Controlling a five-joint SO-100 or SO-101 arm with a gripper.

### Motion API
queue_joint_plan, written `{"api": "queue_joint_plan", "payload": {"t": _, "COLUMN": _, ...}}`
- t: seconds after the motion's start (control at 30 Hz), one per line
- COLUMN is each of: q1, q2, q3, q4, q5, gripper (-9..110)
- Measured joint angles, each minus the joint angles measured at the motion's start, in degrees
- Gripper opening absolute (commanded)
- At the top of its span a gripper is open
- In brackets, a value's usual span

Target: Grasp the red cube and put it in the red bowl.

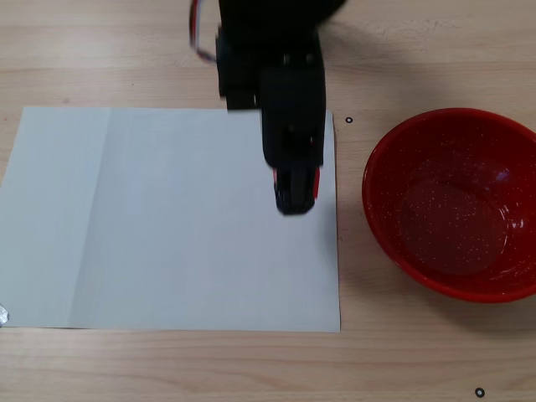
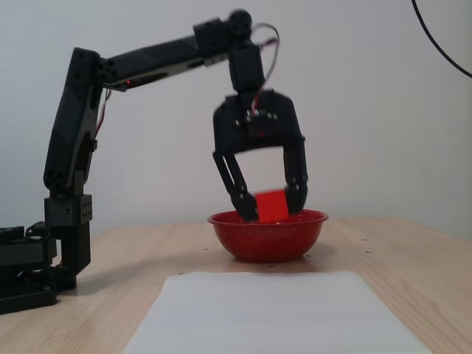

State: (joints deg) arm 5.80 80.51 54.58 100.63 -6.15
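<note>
High above the white paper (image 1: 167,218), the gripper (image 2: 271,206) pinches the red cube (image 2: 271,206) between its two fingers, clear of the table (image 1: 126,50); the red bowl (image 1: 452,205) sits on the wood just right of the sheet, seen from above

Light wooden table (image 1: 126,50), white paper sheet (image 1: 167,234) lying flat, red bowl (image 1: 452,205) beside it, apparently just apart.

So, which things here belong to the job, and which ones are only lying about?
Belong to the job:
- red cube, held in the tool, lifted above the table
- red bowl, empty

Lying about:
- white paper sheet on the table
- black cable at the wall
</note>
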Motion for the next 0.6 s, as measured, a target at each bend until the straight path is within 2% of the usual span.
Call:
{"api": "queue_joint_plan", "payload": {"t": 0.2, "q1": 2.02, "q2": 0.0, "q3": -4.57, "q4": -1.49, "q5": 1.58, "gripper": 0}}
{"api": "queue_joint_plan", "payload": {"t": 0.6, "q1": 17.14, "q2": 0.0, "q3": -10.37, "q4": -5.01, "q5": 1.41, "gripper": 0}}
